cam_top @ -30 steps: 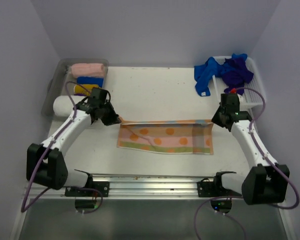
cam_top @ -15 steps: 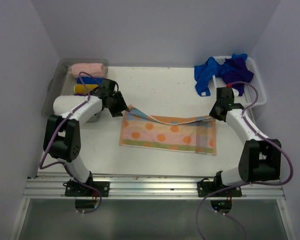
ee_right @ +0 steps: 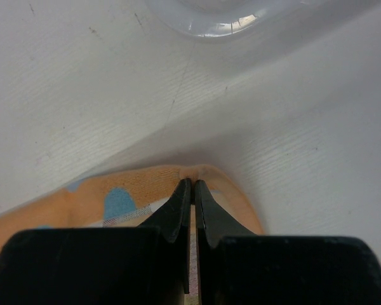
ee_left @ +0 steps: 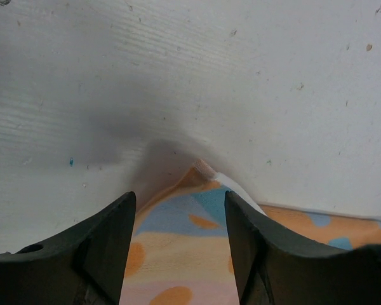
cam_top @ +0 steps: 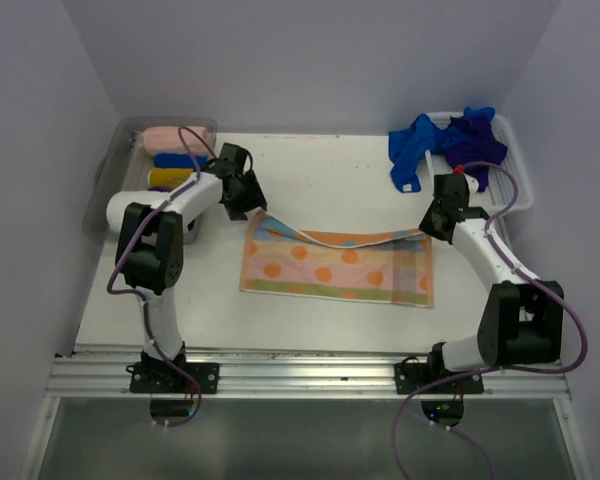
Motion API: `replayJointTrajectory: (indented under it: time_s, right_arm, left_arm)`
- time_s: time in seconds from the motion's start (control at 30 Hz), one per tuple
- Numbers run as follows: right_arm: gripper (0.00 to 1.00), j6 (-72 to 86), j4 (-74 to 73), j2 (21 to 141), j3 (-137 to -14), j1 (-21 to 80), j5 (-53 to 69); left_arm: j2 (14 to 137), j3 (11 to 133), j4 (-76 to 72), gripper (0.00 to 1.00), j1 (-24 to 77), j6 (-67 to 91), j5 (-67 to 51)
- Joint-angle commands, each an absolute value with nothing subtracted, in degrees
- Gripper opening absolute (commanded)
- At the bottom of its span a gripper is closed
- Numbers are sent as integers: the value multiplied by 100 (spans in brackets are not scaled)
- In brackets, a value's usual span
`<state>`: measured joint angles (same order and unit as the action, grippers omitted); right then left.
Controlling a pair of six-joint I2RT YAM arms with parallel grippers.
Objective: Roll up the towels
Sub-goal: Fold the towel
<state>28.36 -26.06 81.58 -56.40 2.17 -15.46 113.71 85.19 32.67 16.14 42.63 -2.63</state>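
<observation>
The left tool (cam_top: 250,203) has released the far left corner of the peach-orange towel (cam_top: 335,268) and moved farther back and slightly right, its arm now folded up over its own base; the towel sits a little farther up the bench (cam_top: 325,175) than a second ago; the right tool (cam_top: 429,233) has moved slightly farther back with it. Nearest the arms, the towel's green-striped near edge lies flat on the bench, with orange dots and pale blue patches across the cloth; its far edge runs in a sagging line from one far corner to the other. In the left wrist view the fingers (ee_left: 105,251) stand spread, and the loose corner pokes out between and just past their tips, resting on the bench. The right tool is clenched on the far right corner, its two fingers pressed together with cloth bunched at their tips. Farther back on the left, a clear bin (cam_top: 98,190) holds rolled towels (cam_top: 175,138) in pink, blue and yellow. At the far right, a royal blue towel (cam_top: 410,150) and a dark purple towel (cam_top: 477,142) hang over the rim of a white basket (cam_top: 510,195).
</observation>
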Motion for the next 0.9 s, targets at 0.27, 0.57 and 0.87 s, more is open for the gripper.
replayJointTrajectory:
  time_s: [0.27,0.57,0.87]
  right_arm:
    - [0,2857,-2399,7998,-5643,193,-1450]
    - [0,2856,-2452,7945,-5616,193,-1547]
    - [0,2769,-2680,7788,-5748,202,-1617]
  left_arm:
    - [11952,9228,3506,57,1784,3806,-273]
    - [11831,9272,3542,17,1811,3753,-229]
    - [11077,8817,3420,0,1802,3464,-132]
